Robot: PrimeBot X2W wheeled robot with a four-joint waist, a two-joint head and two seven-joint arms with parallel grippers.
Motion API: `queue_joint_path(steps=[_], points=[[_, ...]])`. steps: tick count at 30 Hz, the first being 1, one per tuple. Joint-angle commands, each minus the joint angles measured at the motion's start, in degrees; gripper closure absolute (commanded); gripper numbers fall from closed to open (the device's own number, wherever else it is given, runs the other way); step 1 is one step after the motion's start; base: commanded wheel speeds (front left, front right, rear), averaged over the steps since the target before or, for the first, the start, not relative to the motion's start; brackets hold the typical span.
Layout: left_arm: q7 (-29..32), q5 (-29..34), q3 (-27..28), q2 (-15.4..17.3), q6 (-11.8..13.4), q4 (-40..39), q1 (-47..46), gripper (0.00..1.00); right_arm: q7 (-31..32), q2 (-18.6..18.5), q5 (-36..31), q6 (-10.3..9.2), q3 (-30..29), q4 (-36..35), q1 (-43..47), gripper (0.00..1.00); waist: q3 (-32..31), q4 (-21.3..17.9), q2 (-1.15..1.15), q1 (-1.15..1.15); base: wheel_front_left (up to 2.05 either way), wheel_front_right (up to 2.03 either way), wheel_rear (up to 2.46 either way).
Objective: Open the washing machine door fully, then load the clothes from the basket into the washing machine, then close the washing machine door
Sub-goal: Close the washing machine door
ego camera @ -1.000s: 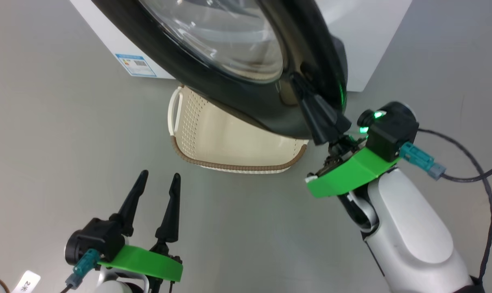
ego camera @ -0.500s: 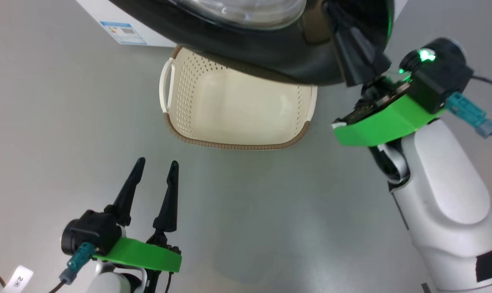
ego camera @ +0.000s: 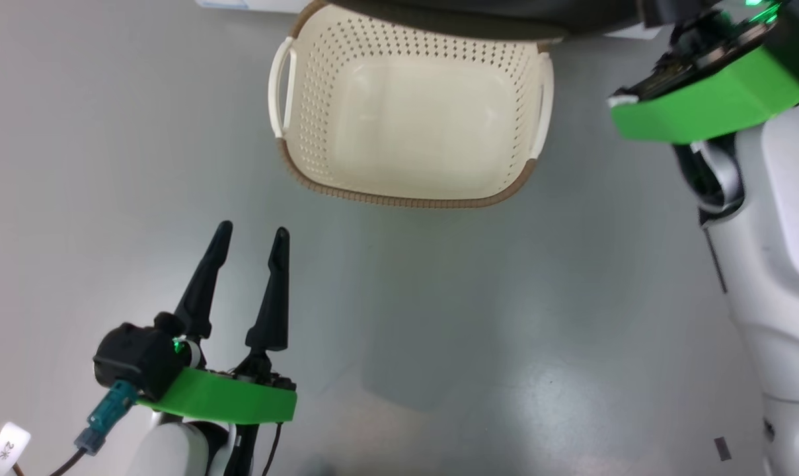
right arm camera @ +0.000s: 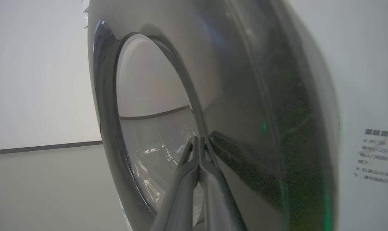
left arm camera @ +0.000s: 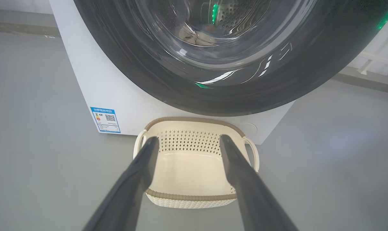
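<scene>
The washing machine door (left arm camera: 168,80), with its glossy black rim and clear glass bowl, hangs above the basket (left arm camera: 194,195) in the left wrist view; its rim (ego camera: 478,16) crosses the head view's top edge. The cream basket (ego camera: 409,192) stands on the floor with its inside bare. Some clothes show inside the machine's drum. My left gripper (ego camera: 251,231) hovers open and holds nothing, short of the basket; its fingers (left arm camera: 139,173) frame the basket. My right gripper (right arm camera: 198,138) is shut, tips pressed on the door's black rim (right arm camera: 245,96) beside the glass. The white washing machine (left arm camera: 94,89) stands behind.
Grey floor (ego camera: 439,330) spreads around the basket. A blue label (left arm camera: 105,119) sits low on the machine's front. My right forearm (ego camera: 782,251) and green wrist mount (ego camera: 703,99) stand at the right. A cable and tag (ego camera: 2,446) lie at lower left.
The head view has shifted. The door and my right gripper now lie nearer its top edge, uncovering the whole basket. My left gripper stays open in place.
</scene>
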Motion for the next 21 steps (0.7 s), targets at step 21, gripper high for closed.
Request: queue_joint_path(steps=[21], points=[[-0.4,-4.2,-3.0,0.7,-0.1,-6.6,3.1,0.00,-0.3,-7.7,-2.6,0.02,-4.1,7.6,-12.8,1.00,5.4,9.0,0.00,0.00,0.00,0.00,0.00]])
